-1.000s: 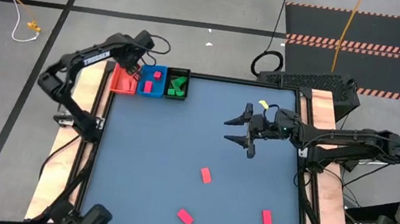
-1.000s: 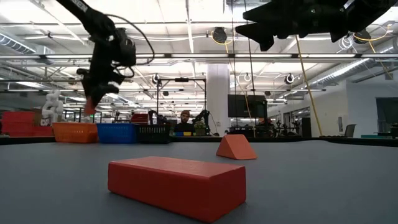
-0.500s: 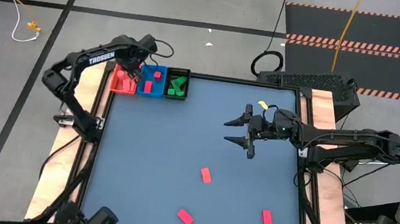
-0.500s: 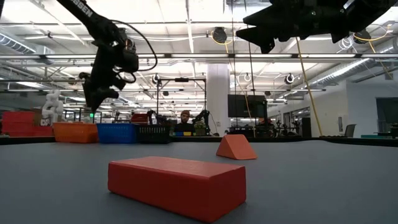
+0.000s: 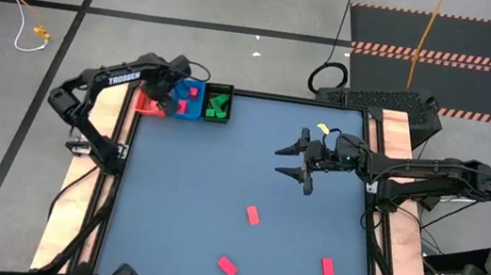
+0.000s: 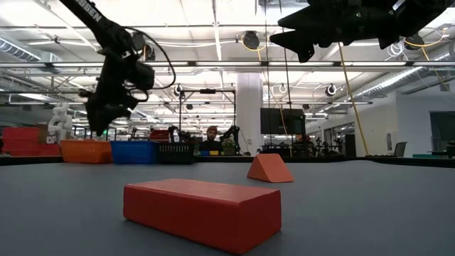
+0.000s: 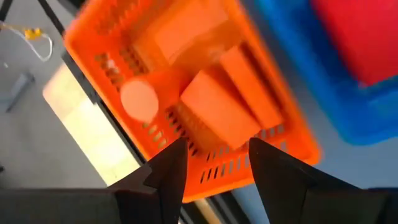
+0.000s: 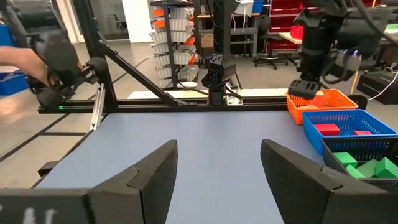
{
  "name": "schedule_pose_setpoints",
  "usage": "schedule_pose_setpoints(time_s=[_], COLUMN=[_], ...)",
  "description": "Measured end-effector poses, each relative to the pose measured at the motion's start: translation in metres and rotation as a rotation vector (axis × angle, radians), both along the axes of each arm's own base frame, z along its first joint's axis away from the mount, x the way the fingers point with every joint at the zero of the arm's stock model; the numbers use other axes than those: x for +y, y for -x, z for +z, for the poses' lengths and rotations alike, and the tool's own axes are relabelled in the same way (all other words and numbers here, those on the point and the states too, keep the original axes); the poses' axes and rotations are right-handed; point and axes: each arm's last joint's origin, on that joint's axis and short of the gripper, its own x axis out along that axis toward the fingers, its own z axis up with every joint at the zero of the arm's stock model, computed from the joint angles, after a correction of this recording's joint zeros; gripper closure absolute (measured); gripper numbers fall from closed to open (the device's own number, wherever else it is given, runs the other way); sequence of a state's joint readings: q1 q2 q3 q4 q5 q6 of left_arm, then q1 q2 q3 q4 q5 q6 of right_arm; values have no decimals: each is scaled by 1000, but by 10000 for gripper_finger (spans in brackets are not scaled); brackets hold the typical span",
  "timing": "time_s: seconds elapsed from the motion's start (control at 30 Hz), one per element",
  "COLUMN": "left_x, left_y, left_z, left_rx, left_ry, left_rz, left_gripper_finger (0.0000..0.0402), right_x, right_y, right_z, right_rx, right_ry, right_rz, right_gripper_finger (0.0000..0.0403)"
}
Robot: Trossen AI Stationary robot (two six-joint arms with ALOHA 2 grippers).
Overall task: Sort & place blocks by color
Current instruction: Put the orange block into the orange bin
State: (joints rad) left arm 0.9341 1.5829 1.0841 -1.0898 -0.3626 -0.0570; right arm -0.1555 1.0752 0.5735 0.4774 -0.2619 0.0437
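Observation:
My left gripper (image 5: 163, 100) hovers open above the orange-red tray (image 5: 145, 103) at the table's far left corner. In the left wrist view its fingers (image 7: 214, 167) frame that tray (image 7: 124, 56), where several orange blocks (image 7: 219, 115) lie. The blue tray (image 5: 188, 102) beside it holds pink-red blocks (image 7: 367, 37). The black tray (image 5: 219, 103) holds green blocks (image 8: 367, 168). Three pink-red blocks lie on the table: (image 5: 252, 215), (image 5: 227, 266), (image 5: 328, 267). My right gripper (image 5: 292, 161) is open, raised over the table's right middle, holding nothing.
The three trays stand in a row along the far edge (image 8: 348, 130). In the low view a red bar (image 6: 202, 213) lies close to the camera and a wedge block (image 6: 270, 168) lies farther off. Open mat lies between the trays and the loose blocks.
One second ago an orange-red block showed at my left gripper's fingertips above the orange-red tray. It is gone from the fingers now. My left gripper has shifted slightly toward the table's near edge. My right arm has kept still.

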Motion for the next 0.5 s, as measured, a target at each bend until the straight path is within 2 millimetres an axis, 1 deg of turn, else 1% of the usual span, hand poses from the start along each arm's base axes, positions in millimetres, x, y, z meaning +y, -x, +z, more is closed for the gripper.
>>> schedule_pose_setpoints(time_s=[0.1, 0.23, 0.37, 0.5], left_x=[1, 5, 16, 23], left_y=[9, 6, 8, 16], left_z=[-7, -8, -8, -9], left_rx=[24, -1, -75, -176], left_ry=[27, -22, -68, -52], left_rz=[5, -17, 10, 91], left_gripper_finger=[227, 227, 227, 227], right_x=[0, 0, 0, 0], right_y=[0, 0, 0, 0], right_z=[0, 0, 0, 0], right_rx=[0, -2, -4, -4], right_ry=[0, 3, 5, 7], right_rz=[0, 1, -1, -1], right_gripper_finger=[177, 177, 177, 177])
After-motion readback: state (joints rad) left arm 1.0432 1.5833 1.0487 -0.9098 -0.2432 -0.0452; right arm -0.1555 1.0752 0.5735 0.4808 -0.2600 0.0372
